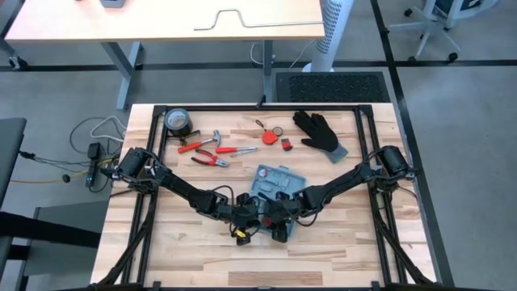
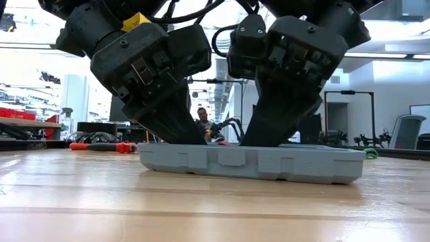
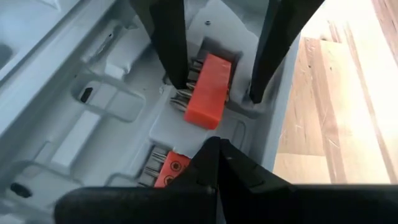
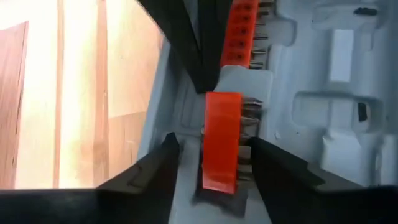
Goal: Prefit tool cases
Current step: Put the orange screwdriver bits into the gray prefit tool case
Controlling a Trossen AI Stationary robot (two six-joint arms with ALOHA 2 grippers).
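Reaching into the open tool case [image 1: 273,183] near the worktop's front edge are both your grippers

Your right gripper [image 4: 214,158] straddles an orange bit holder [image 3: 207,93] in the tray, fingers spread, not gripping; your left gripper's fingers are closed together beside it

Overhead, table-level, two close wrist views, sharing case [image 1: 272,183]

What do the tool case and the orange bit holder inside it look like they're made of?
Tool case: likely moulded plastic, matte blue-grey, judging by its ribbed wall and formed recesses. Orange bit holder: apparently smooth plastic with a slight sheen, holding what look like shiny metal bits.
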